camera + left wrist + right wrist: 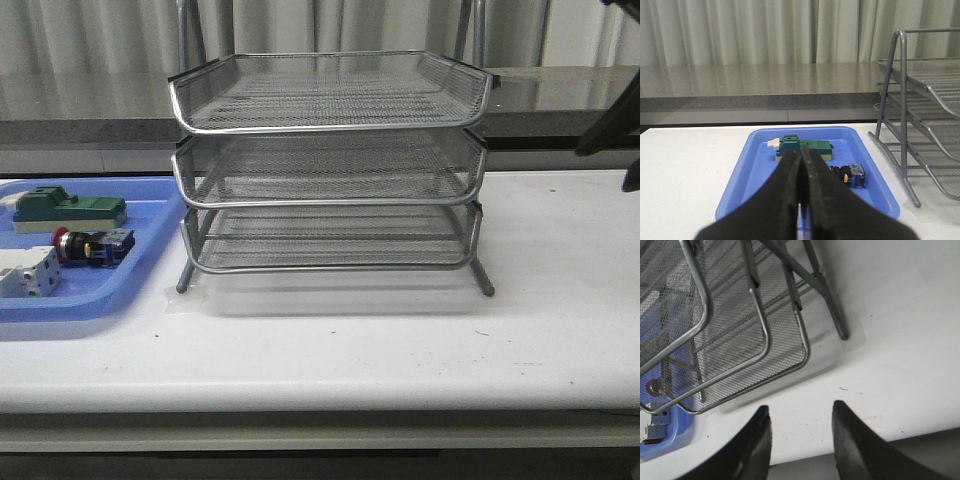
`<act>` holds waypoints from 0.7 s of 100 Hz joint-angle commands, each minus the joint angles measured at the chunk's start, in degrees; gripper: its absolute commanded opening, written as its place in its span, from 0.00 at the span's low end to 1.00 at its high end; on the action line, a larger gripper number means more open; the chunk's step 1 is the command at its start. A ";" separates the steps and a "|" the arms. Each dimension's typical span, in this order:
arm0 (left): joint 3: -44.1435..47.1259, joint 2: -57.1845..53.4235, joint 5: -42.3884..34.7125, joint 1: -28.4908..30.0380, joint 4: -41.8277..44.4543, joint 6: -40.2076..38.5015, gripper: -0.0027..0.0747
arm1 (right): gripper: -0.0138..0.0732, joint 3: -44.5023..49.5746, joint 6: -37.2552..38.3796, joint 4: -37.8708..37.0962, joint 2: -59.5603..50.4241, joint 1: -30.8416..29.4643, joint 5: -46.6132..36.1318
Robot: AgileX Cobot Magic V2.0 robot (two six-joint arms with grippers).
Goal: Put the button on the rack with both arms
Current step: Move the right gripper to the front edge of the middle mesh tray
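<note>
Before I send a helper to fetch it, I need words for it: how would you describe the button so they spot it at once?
Left of the wire rack lies a flat blue tray. The button lies on its side in that tray, between a green block and a white-grey block. It alone has a red cap and a blue end.

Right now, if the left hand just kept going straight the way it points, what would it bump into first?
Probably the blue tray. The left hand, closed, points over it toward the green block, with the red button just beside that line. Depth is hard to judge, so it could pass above them.
</note>
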 commanded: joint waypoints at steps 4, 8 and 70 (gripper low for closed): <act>1.95 -1.84 -5.10 -0.32 -0.36 -0.53 0.01 | 0.52 -1.94 -0.98 2.80 2.28 2.89 -7.11; 1.95 -1.84 -5.10 -0.32 -0.36 -0.53 0.01 | 0.52 -2.13 -0.98 3.25 3.18 3.41 -8.03; 1.95 -1.84 -5.10 -0.32 -0.36 -0.53 0.01 | 0.52 -12.79 -2.82 5.51 14.96 3.61 -4.55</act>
